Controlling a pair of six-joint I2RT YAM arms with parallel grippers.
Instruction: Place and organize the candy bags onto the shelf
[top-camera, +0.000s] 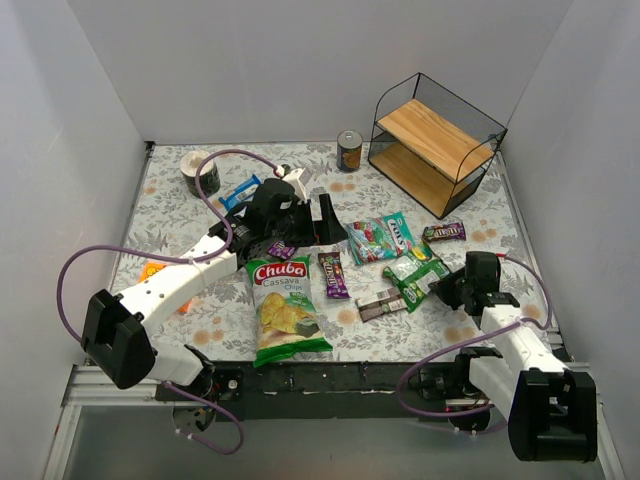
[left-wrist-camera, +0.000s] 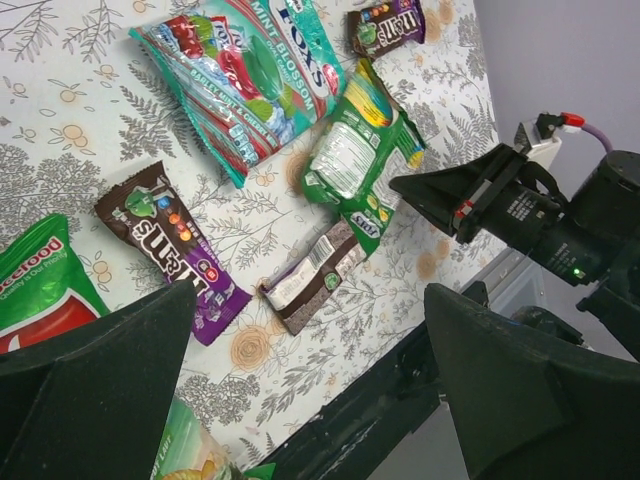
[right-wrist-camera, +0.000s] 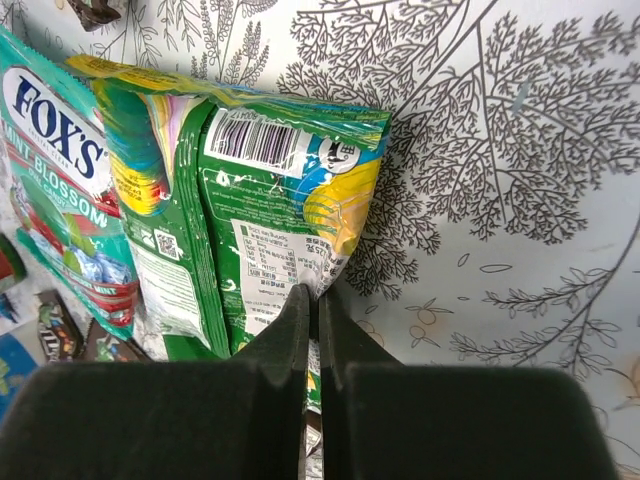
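green-and-white bag (right-wrist-camera: 270, 220) lies on the counter (top-camera: 200, 200), mid-right, its edge against the teal bag (right-wrist-camera: 60, 180). right gripper (right-wrist-camera: 312, 300) sits at the bag's near edge with its jaws together, clamped on the thin film there (a rim pinch, probably because a flat packet offers nothing else to grab). Bag looks not yet lifted, but hard to be sure. dark packets (top-camera: 333, 272) and the rest are scattered mid-counter, loose. shelf (top-camera: 435, 140) stands at the far right corner, both boards bare and well apart from the pinched bag, so the carry has to go up and away from the arm bases. left gripper (left-wrist-camera: 308, 292) hovers above the dark packets, jaws wide apart, nothing in them, likely lining up its own pick. chips bag (top-camera: 285, 310) lies near the left arm and is not a target. Task reads as barely started.
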